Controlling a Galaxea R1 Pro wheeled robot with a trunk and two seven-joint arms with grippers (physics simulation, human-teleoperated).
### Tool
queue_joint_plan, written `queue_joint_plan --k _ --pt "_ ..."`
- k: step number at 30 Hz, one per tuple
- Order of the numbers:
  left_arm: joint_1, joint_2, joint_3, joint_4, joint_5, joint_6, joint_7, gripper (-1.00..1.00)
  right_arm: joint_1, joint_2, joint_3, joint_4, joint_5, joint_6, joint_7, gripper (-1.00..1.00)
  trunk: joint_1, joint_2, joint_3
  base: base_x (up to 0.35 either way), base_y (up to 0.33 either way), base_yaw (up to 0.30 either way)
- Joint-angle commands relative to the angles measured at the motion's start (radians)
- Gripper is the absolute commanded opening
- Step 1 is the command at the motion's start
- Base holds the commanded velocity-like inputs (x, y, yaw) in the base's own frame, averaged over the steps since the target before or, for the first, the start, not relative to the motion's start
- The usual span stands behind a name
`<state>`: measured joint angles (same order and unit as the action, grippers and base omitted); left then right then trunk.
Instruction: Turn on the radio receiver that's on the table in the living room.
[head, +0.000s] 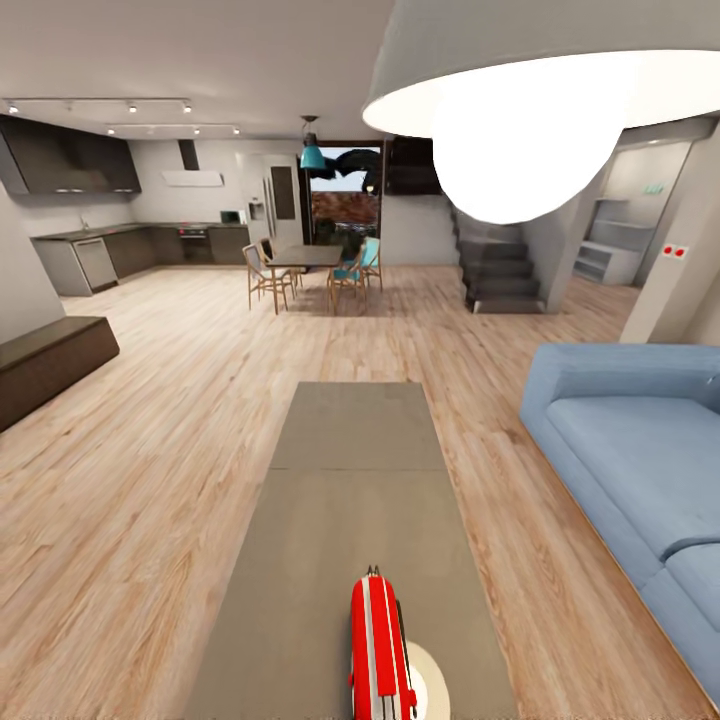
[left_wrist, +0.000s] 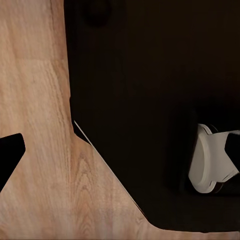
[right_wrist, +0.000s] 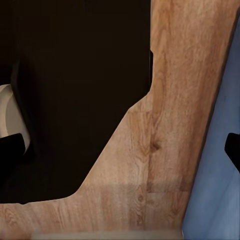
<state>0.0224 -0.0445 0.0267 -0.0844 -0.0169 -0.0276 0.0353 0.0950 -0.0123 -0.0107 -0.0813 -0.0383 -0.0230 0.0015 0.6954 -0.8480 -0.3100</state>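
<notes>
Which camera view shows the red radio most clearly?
The head view: the radio receiver stands on the near end of the long grey-brown table, seen from above along its red top handle. The left wrist and right wrist views look down at wood floor and dark robot parts; I cannot make out the radio there.

A: What's the left wrist cam seeing?

B: Mostly light wood plank floor (left_wrist: 40, 150), and a big black body (left_wrist: 150, 90) over it, probably the robot's own base, with an angled edge cutting across the planks.

A: Anything else?

B: A white rounded part (left_wrist: 210, 160) sits against the black, partly covered by something dark. A black tip (left_wrist: 9, 152) pokes in at one edge, too cropped to identify.
</notes>
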Motion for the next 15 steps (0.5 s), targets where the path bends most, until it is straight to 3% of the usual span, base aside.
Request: queue_joint_plan --k 1,15 --pt "0.0 0.0 0.0 0.0 0.0 0.0 0.0 1.0 0.0 0.0 0.0 0.0 0.0 0.0 0.0 1.0 0.0 0.0 -0.002 0.0 0.0 0.0" --pt "-0.001 0.0 0.0 0.0 0.0 0.0 0.0 1.0 0.0 0.0 0.0 0.0 0.0 0.0 0.0 1.0 0.0 0.0 -0.025 0.0 0.0 0.0"
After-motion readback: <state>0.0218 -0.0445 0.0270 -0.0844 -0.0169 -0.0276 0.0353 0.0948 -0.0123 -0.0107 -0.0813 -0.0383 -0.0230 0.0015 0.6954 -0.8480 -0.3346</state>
